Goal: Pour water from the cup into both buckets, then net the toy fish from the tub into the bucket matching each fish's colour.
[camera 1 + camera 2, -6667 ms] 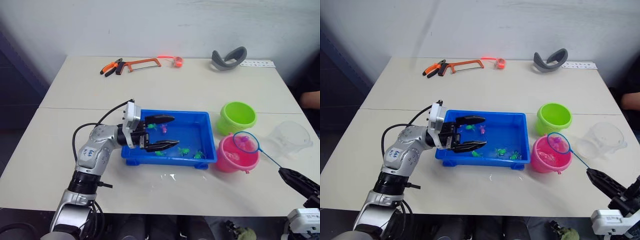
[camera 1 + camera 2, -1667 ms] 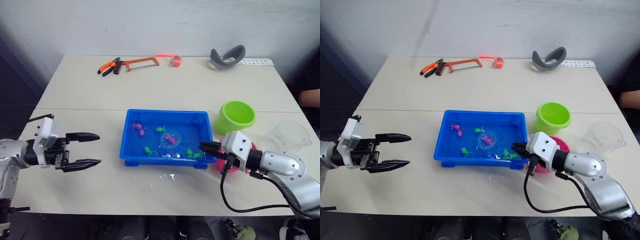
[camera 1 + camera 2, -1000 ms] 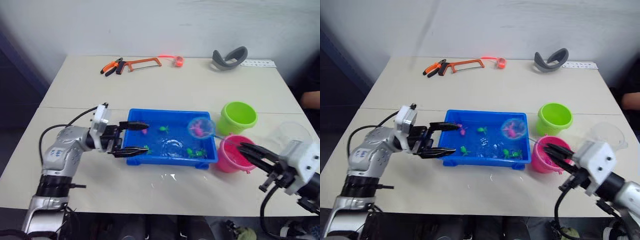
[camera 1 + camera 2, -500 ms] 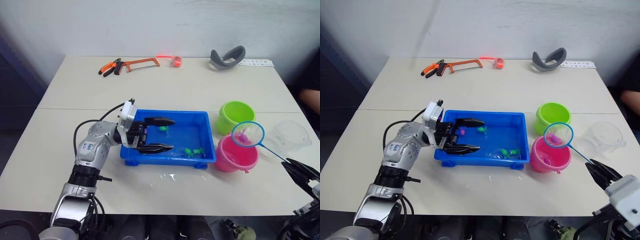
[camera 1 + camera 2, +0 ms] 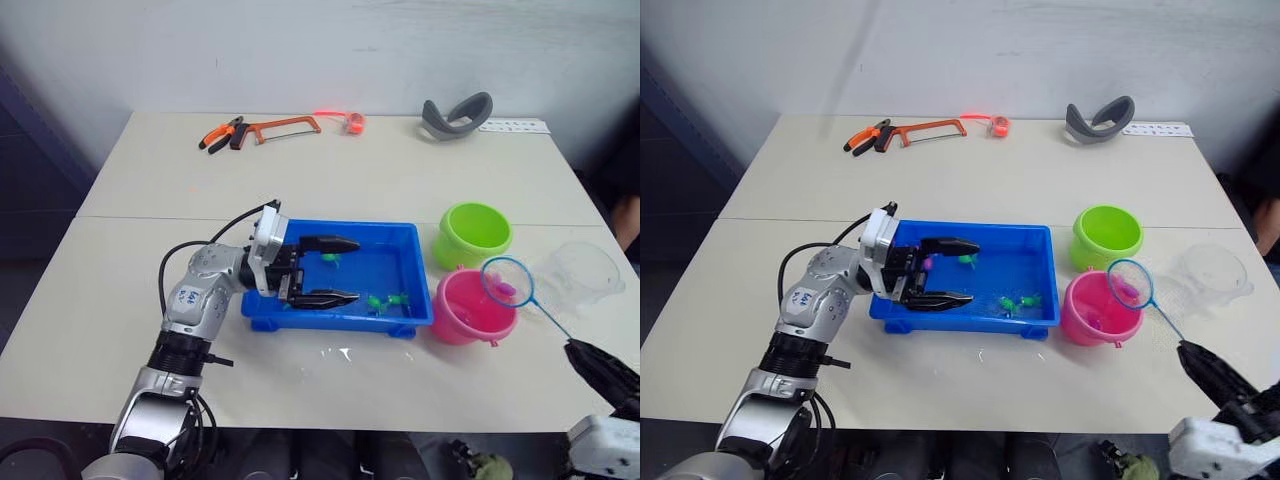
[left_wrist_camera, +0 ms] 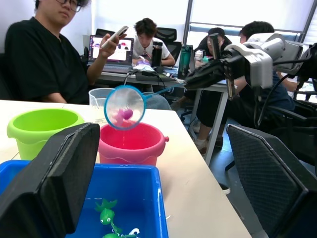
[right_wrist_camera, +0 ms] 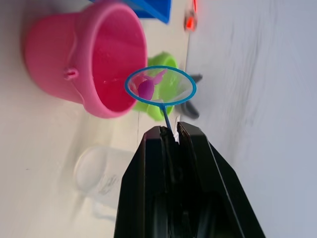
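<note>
The blue tub (image 5: 330, 318) holds water and green toy fish (image 5: 386, 299). My left gripper (image 5: 346, 270) hangs open over the tub's left half with nothing between its fingers. At the near right, my right gripper (image 5: 578, 351) is shut on the thin handle of the net (image 5: 507, 282). The net's hoop hovers over the far rim of the pink bucket (image 5: 470, 310) with a pink fish (image 7: 146, 88) in its mesh. The green bucket (image 5: 475, 233) stands just behind the pink one. The clear cup (image 5: 583, 272) lies to their right.
A hacksaw (image 5: 282, 127), pliers (image 5: 222, 135), an orange roll (image 5: 353, 122) and a grey curved band (image 5: 457, 113) lie along the table's far edge. A small water spill (image 5: 335, 352) sits in front of the tub. People (image 6: 44, 54) sit beyond the table's right side.
The net with the pink fish came up out of the tub and swung right over the pink bucket, then shifted a little further right. The left gripper moved in over the tub.
</note>
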{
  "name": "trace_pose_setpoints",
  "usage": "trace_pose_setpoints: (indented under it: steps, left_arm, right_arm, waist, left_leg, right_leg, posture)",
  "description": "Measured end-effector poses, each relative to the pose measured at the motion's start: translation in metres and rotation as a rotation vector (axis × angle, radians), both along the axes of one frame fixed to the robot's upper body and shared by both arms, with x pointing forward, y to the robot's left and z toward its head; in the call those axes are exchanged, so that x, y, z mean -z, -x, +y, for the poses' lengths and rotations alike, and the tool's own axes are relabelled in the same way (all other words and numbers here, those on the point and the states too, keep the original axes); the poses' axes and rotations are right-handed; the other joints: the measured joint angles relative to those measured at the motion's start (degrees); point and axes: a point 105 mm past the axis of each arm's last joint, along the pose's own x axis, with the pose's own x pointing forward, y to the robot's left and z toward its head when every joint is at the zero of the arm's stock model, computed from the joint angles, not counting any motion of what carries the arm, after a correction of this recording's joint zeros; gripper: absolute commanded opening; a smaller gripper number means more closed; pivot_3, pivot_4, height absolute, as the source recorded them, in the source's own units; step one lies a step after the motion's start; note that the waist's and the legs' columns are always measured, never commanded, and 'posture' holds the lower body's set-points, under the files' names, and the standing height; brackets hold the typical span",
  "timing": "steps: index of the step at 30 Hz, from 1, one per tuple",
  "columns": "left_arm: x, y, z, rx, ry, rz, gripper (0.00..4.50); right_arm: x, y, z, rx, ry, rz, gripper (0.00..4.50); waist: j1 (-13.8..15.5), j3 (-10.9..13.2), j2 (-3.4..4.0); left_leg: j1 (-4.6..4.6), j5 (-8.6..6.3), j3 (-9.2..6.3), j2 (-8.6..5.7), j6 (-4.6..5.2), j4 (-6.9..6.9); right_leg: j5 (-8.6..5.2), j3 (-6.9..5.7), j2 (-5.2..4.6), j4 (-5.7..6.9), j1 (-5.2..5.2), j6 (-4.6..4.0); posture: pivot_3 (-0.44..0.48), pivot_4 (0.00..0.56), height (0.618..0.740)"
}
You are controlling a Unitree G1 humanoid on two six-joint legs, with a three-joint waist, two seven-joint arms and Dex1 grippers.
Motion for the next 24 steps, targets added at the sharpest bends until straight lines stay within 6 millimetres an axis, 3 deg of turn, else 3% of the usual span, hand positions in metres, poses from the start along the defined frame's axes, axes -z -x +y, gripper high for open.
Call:
trace_pose_setpoints:
  steps: [8, 13, 16, 17, 20, 24]
  left_arm:
    - [-0.001, -0.001, -0.004, -0.006, 0.022, -0.002, 4.45]
    - [-0.001, -0.001, -0.004, -0.009, 0.024, -0.006, 4.45]
    - [0.001, -0.001, 0.0, -0.019, 0.024, -0.007, 4.45]
    - [0.005, -0.001, 0.007, -0.035, 0.011, -0.001, 4.45]
    - [0.005, -0.004, 0.018, -0.069, 0.015, 0.005, 4.45]
    - [0.005, -0.011, 0.056, -0.206, 0.024, 0.034, 4.45]
  right_arm:
    - [-0.001, -0.001, 0.003, -0.057, 0.21, -0.11, 0.0]
    - [0.001, 0.0, -0.009, -0.001, 0.152, -0.12, 0.0]
    - [0.0, 0.002, -0.006, 0.005, -0.029, -0.086, 0.0]
    - [-0.001, -0.001, 0.003, 0.022, -0.27, -0.042, 0.0]
    - [-0.004, -0.004, 0.019, 0.017, -0.632, 0.055, 0.0]
    - [-0.021, -0.023, 0.043, -0.057, -1.12, 0.251, 0.0]
  waist:
    - [0.0, 0.0, 0.01]
    - [0.0, 0.0, 0.01]
    - [-0.1, 0.0, 0.03]
    - [-0.2, 0.0, 0.03]
    - [-0.3, 0.0, 0.06]
    - [-0.8, 0.0, 0.05]
  left_leg:
    - [0.0, 0.01, 0.0, 0.0, -0.01, 0.01]
    - [0.0, 0.02, 0.0, 0.01, 0.0, 0.01]
    - [0.03, 0.01, -0.01, 0.07, 0.01, 0.0]
    - [0.06, 0.01, -0.04, 0.21, -0.01, 0.0]
    - [0.06, 0.01, -0.09, 0.3, -0.03, 0.03]
    - [0.09, -0.02, -0.17, 0.36, -0.03, 0.05]
  right_leg:
    - [-0.02, 0.01, 0.03, 0.01, 0.01, -0.02]
    - [-0.03, 0.02, 0.03, 0.01, 0.02, -0.04]
    - [-0.04, 0.02, -0.01, 0.01, 0.04, -0.07]
    - [-0.06, 0.04, -0.11, 0.02, 0.06, -0.12]
    - [-0.11, 0.01, -0.15, 0.12, 0.04, -0.21]
    - [-0.12, -0.02, -0.21, 0.14, 0.05, -0.27]
  posture:
    - [0.0, 0.15, 0.74]
    - [0.0, 0.15, 0.74]
    - [0.0, 0.15, 0.74]
    - [0.0, 0.15, 0.74]
    - [0.0, 0.15, 0.74]
    - [0.0, 0.15, 0.74]
